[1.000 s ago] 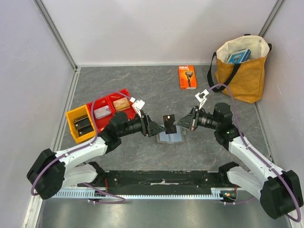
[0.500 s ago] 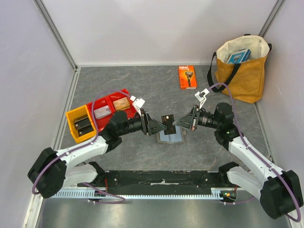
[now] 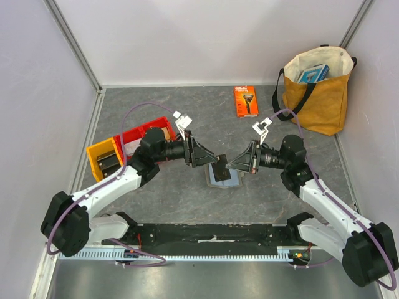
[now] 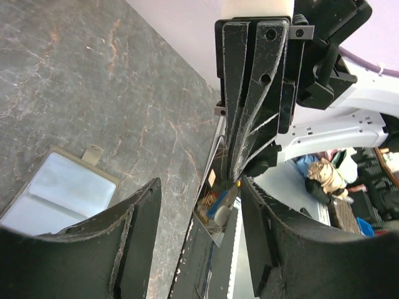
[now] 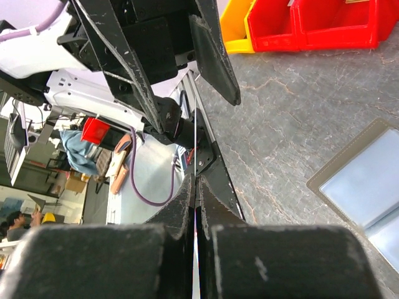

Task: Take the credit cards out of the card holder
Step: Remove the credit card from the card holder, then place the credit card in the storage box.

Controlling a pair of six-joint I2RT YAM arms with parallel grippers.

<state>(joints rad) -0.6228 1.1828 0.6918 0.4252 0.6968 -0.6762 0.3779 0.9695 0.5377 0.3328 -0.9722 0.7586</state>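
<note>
Grey stone-patterned table [image 3: 187,199] with white walls on three sides carries everything. Above its middle the right claw [image 3: 232,165] is pinched tight on a black card [image 5: 195,137], which sticks out toward the other arm and shows edge-on as a thin line in the right wrist view. Facing it, the left claw [image 4: 202,249] stands with its fingers [image 4: 134,243] spread apart, one on either side of the card's free end; I cannot tell whether either finger touches it. Both claws hang tip to tip, clear of the table.

Directly below them the wallet [image 3: 225,179] lies flat and unfolded, light blue inside facing up, its short tab [image 4: 93,153] sticking out from one edge.

Farther out, toward the left edge, a red bin [image 3: 146,132] and a yellow bin [image 3: 100,156] sit side by side, partly hidden by the left arm. An orange razor package [image 3: 245,101] lies near the far edge. In the far right corner a mustard tote bag [image 3: 318,99] stands upright with a blue box [image 3: 313,73] inside it.
</note>
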